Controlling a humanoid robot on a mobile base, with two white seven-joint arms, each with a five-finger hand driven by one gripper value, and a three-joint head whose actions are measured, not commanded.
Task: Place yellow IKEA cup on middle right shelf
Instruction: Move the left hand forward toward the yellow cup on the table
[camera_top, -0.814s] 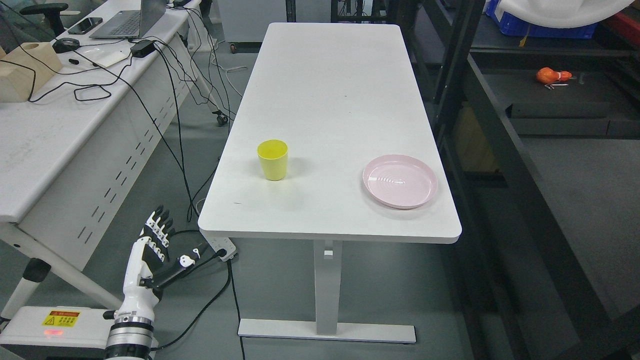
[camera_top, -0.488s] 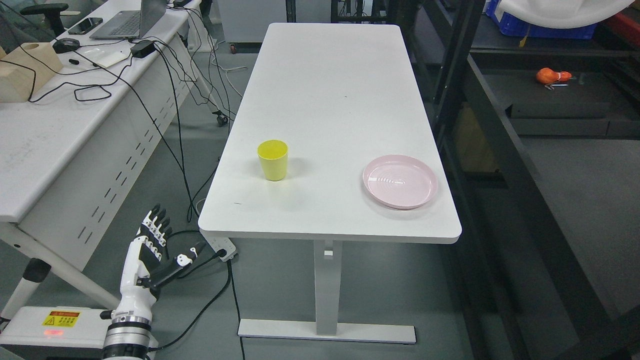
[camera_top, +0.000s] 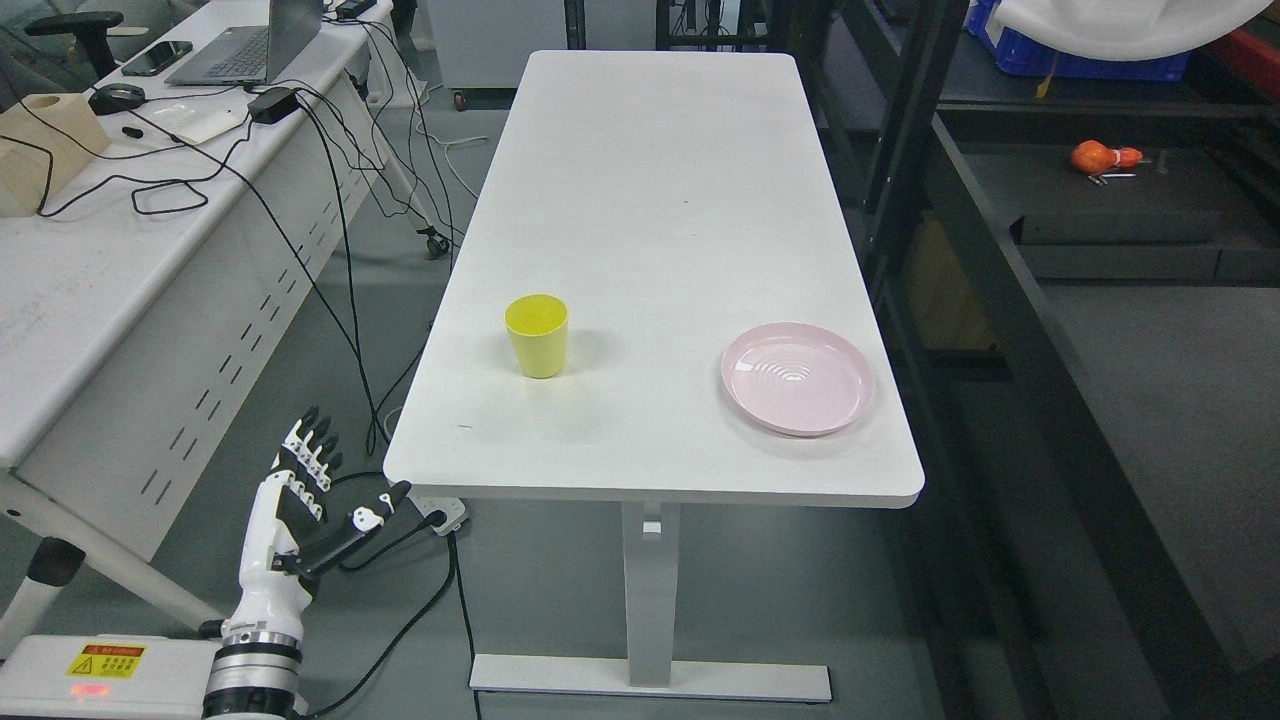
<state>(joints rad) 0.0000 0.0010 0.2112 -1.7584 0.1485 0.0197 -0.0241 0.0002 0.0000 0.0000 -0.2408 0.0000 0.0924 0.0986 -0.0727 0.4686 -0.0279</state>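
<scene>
Yellow cup (camera_top: 537, 335) upright on white table (camera_top: 660, 200), near left edge toward front, open mouth up, nothing visible inside. Pink plate (camera_top: 798, 378) near front right corner, well apart from cup, bare. Dark shelving (camera_top: 1000, 250) along table's right side; orange object (camera_top: 1104, 157) on far shelf. Second desk (camera_top: 90, 270) at left with laptop (camera_top: 235, 45) and cables. Left hand (camera_top: 305, 505) low beside table's front left corner, fingers spread, holding nothing.
</scene>
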